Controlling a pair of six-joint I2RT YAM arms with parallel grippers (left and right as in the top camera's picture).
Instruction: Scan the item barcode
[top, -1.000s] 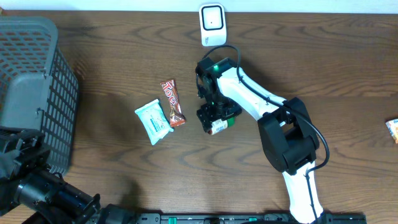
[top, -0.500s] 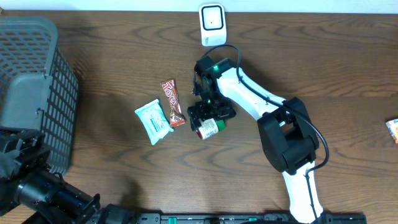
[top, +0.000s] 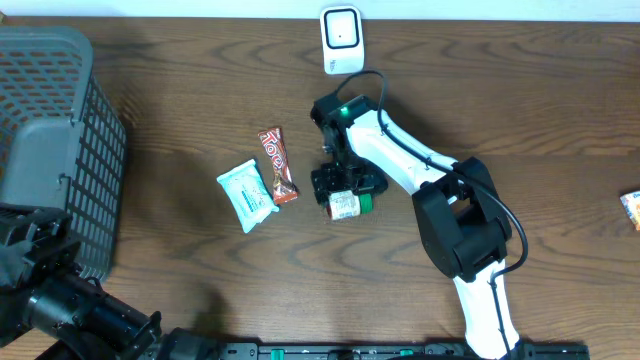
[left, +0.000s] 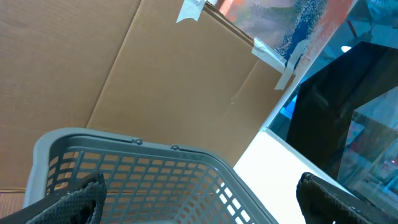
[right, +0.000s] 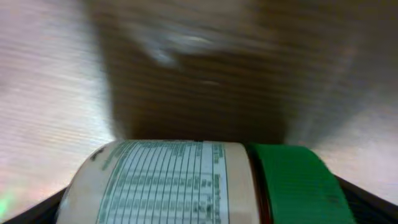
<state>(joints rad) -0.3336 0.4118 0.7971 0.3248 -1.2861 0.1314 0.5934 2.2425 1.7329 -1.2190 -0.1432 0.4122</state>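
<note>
The bottle (top: 347, 206), with a green cap and white label, lies on its side on the table (top: 520, 90), well apart from the scanner (top: 340, 38), on its robot side. It sits lengthwise between the right gripper's (top: 345, 195) wide-set fingers; I cannot tell whether they clamp it. The left gripper (left: 205, 202) stands spread wide.

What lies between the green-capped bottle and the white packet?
In the overhead view, the lower end of the candy bar lies between the bottle and the packet.
</note>
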